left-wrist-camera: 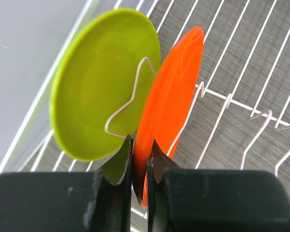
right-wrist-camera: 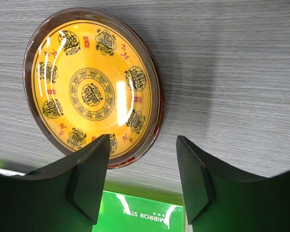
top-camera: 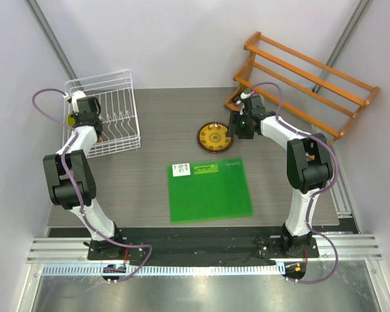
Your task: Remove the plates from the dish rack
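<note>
The white wire dish rack [top-camera: 114, 114] stands at the back left. In the left wrist view a lime green plate [left-wrist-camera: 92, 82] and an orange plate [left-wrist-camera: 171, 96] stand on edge between the rack's prongs [left-wrist-camera: 222, 108]. My left gripper [left-wrist-camera: 140, 159] is shut on the orange plate's near rim. The brown-yellow patterned plate [top-camera: 214, 137] lies flat on the table at the middle back, and it also shows in the right wrist view [right-wrist-camera: 92, 87]. My right gripper [right-wrist-camera: 142, 159] is open and empty just beside its rim. The dark red floral plate is beneath it, with only its rim in view.
A flat green square mat [top-camera: 209, 190] lies in front of the patterned plate; its edge shows in the right wrist view [right-wrist-camera: 140, 215]. An orange wooden slatted shelf rack [top-camera: 305, 84] stands at the back right, close behind my right arm. Walls enclose the table.
</note>
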Tool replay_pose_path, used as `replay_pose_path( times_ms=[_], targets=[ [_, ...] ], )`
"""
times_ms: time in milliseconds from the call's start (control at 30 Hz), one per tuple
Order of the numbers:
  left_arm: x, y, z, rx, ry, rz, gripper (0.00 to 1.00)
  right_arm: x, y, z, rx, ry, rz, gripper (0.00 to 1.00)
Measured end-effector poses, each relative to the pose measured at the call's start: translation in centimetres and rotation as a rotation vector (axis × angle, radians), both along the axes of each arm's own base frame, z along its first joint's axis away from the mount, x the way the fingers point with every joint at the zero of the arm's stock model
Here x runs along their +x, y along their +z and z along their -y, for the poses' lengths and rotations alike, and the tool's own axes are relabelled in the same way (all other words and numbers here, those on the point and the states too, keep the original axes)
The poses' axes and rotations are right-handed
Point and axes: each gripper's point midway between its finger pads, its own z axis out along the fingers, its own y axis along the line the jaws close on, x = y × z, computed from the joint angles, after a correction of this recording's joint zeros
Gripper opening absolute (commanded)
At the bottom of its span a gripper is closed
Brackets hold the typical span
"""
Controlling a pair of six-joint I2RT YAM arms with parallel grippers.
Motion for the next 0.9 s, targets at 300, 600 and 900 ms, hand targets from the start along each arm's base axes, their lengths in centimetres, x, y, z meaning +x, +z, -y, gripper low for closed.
replay_pose_path(
  times_ms=[300, 600, 900],
  targets=[
    [-2.1, 8.5, 0.3, 0.043, 0.009, 0.142, 0.00, -0.4, 0.7, 0.2, -0.001, -0.004, 0.013, 0.64],
    [-4.8, 15.8, 5.6, -0.122, -0.145, 0.383, 0.00, -1.2, 6.6, 0.0, 0.045, 0.011, 0.129, 0.65],
    [-5.6, 9.6, 17.8, -0.563, -0.452, 0.333, 0.00, -3.5, 11.4, -5.3, 0.239, 0.160, 0.221, 0.67]
  ],
)
